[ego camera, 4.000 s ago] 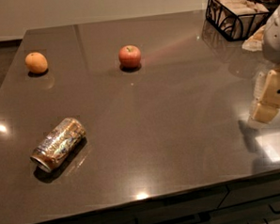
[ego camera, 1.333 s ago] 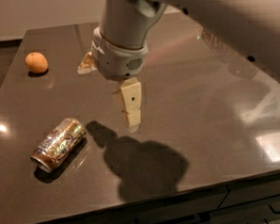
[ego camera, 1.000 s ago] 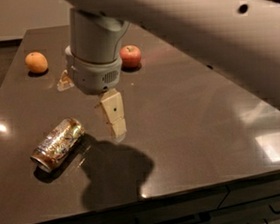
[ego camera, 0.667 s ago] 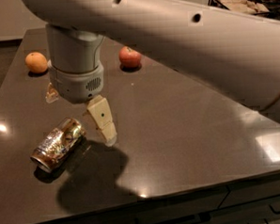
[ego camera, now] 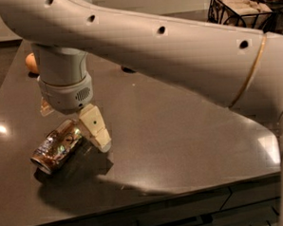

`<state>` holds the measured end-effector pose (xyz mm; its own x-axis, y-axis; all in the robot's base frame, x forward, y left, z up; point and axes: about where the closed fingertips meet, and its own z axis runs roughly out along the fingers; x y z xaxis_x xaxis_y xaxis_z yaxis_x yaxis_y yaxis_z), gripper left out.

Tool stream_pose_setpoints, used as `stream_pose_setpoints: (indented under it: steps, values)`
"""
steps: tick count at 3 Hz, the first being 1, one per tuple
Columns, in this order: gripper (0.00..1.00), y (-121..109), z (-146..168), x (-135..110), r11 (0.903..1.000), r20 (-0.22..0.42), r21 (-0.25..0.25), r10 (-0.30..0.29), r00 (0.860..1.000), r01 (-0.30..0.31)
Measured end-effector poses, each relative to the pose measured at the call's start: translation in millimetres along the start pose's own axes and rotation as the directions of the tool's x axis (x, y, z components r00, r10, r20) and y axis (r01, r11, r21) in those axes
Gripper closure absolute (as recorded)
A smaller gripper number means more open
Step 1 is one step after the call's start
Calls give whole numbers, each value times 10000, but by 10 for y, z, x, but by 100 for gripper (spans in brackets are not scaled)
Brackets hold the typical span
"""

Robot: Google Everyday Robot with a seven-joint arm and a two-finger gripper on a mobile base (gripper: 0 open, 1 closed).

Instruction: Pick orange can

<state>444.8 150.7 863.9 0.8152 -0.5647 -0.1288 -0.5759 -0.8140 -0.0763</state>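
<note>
The orange can (ego camera: 55, 148) lies on its side on the dark table (ego camera: 180, 132) near the front left, with a shiny orange-brown and silvery label. My gripper (ego camera: 71, 120) hangs from the big white arm right over the can's far end. It is open: one beige finger (ego camera: 97, 130) stands to the right of the can, and the tip of the other (ego camera: 46, 108) shows to its left. The can's far end is partly hidden under the wrist.
A round orange fruit (ego camera: 31, 63) sits at the back left, partly behind the wrist. The red apple is hidden behind the arm. A black wire basket (ego camera: 240, 9) stands at the back right. The table's front edge (ego camera: 160, 199) runs close below the can.
The arm has swung from the right side of the table to the left and down. The gripper has gone from the far right to over the can's far end. The can has not moved.
</note>
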Motion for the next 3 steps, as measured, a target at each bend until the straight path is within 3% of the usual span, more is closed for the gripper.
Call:
stream_pose_setpoints:
  steps: [1, 3]
  values:
    - [18, 30, 68, -69, 9999, 141, -104, 49, 9999, -48]
    - [64, 120, 22, -213, 9998, 636, -72, 180, 9978, -176]
